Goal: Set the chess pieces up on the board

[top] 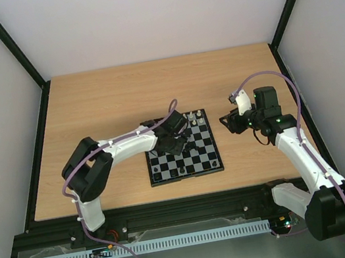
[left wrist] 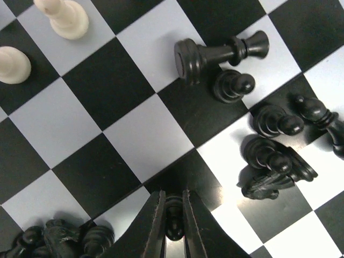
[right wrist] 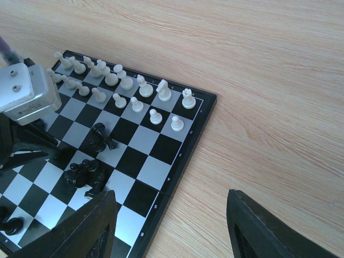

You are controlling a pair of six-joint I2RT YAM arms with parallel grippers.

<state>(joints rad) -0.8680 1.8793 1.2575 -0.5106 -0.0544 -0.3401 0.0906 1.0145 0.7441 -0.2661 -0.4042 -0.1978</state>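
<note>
The wooden table [top: 90, 117] carries the board [top: 188, 177] near its front middle, just ahead of the two arms. The right gripper [right wrist: 172, 226] hangs beside the board's right edge with its fingers wide apart and nothing between them. The left gripper [left wrist: 173, 196] is low over the board, its fingers pressed together on a small black piece [left wrist: 173, 220] (a pawn, by its look).

The white pieces [right wrist: 126, 83] stand in two rows along the board's far edge. The black pieces [right wrist: 86, 174] lie mostly in a toppled cluster near the middle, and one larger black piece [left wrist: 220, 51] rests flat on its side.

The chessmen are likely light, hard and smooth, so they will probably roll or slip out of a careless pinch. The narrow stem under the head looks the safest place to grip. A fallen piece is best pinched across its waist, then stood up gently.
</note>
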